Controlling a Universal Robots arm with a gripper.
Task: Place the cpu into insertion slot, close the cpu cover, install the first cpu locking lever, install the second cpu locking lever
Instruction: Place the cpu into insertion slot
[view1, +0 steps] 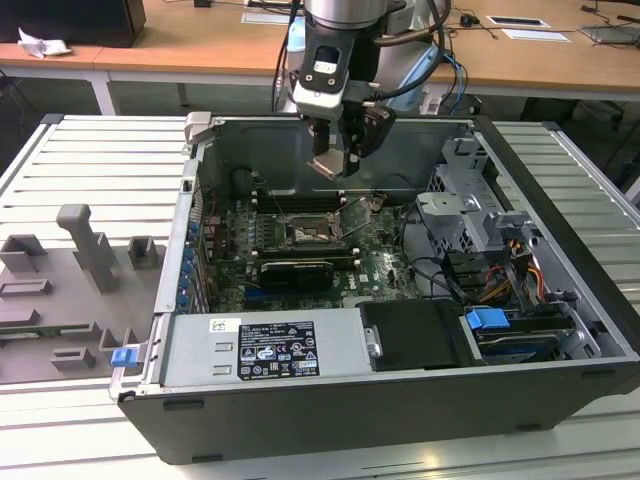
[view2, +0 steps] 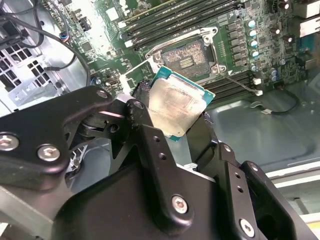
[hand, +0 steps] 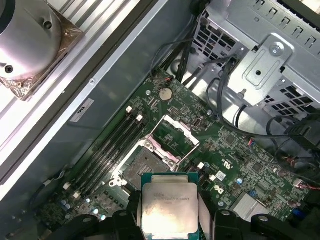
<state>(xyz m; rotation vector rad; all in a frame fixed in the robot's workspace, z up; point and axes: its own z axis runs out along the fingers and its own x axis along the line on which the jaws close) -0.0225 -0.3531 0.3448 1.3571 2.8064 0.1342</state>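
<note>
Cpu (view2: 175, 107) sits pinched by its opposite edges between the two fingers of the gripper (view1: 338, 160), metal top facing the wrist cameras, held in the air over the green board and not yet touching anything below. The insertion slot (hand: 142, 167) lies open and bare just beyond it in both wrist views, with the cpu cover (hand: 175, 134) swung up and tilted beside the slot. As I judge it, the chief hazard is alignment: in the second wrist view the chip looks turned at an angle to the slot's square rim, and if it went down skewed or tilted it could ride on the rim or press on the contacts. A grasp on thin edges could also let it slip. The raised cover and the thin locking lever (view2: 241, 83) stand close to the slot and might be struck by a finger. As for containers, the open computer case (view1: 560, 170) holds the board at its middle, a long black card (view1: 295, 272) nearer the camera, a silver power supply (view1: 265, 350) along the near wall, and a metal drive cage (view1: 470, 210) with cables on the exterior view's right. Outside the case, on the exterior view's left, a grey fixture tray (view1: 80, 260) lies on the slatted table (view1: 90, 150).
</note>
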